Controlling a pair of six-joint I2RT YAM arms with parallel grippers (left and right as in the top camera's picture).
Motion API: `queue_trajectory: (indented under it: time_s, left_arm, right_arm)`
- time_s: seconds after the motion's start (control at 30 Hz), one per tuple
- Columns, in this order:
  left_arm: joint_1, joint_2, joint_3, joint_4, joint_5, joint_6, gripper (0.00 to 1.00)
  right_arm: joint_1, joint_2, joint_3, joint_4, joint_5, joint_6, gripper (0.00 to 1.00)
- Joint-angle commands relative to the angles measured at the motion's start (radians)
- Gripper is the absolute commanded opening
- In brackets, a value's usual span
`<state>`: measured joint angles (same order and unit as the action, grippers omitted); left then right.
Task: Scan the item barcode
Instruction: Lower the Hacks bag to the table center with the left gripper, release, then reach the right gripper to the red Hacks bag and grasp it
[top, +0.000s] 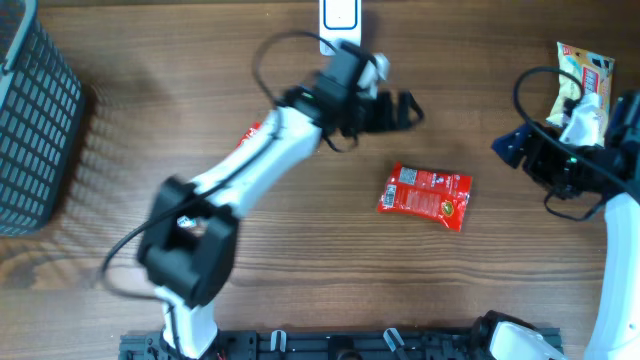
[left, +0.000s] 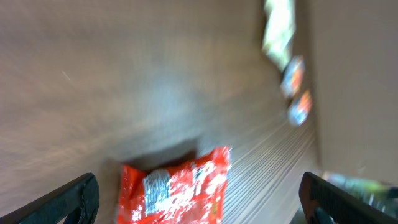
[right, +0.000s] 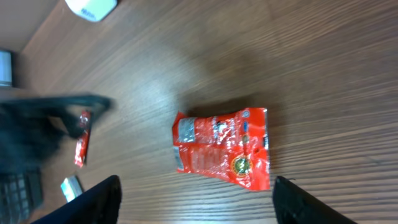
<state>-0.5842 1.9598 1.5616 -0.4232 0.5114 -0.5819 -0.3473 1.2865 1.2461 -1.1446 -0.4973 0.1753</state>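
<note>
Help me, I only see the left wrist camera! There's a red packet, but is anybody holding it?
Observer: No. From overhead, the red packet lies flat on the table with nothing touching it.
Operator: Where's the other gripper?
Observer: The right gripper is over at the table's right side, jaws open and empty.
Operator: Is there a scanner thing?
Observer: A white device sits at the table's far edge, near the middle. I can't tell for sure that it's the scanner.
</note>
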Motion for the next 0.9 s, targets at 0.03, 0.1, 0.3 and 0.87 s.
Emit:
queue_trajectory:
  time_s: [0.03,0.1,0.3,0.87]
  left_arm:
    - [0.128,-0.139,0.008,-0.067,0.015,-0.002,1.00]
    - [0.180,-0.162,0.008,-0.122,0.003,-0.003,1.00]
    - [0.376,-0.194,0.008,-0.418,-0.120,-0.003,1.00]
    - [0.490,-0.193,0.008,-0.700,-0.341,0.002,1.00]
  right_arm:
    - [0.090,0.034,-0.050,0.026,-0.019,0.055,0.81]
    - [0.135,0.043,-0.084,0.043,-0.019,0.072,0.81]
    - [0.337,0.100,-0.197,0.129,0.109,0.246,0.82]
    - [0.597,0.311,-0.305,0.190,0.347,0.991,0.77]
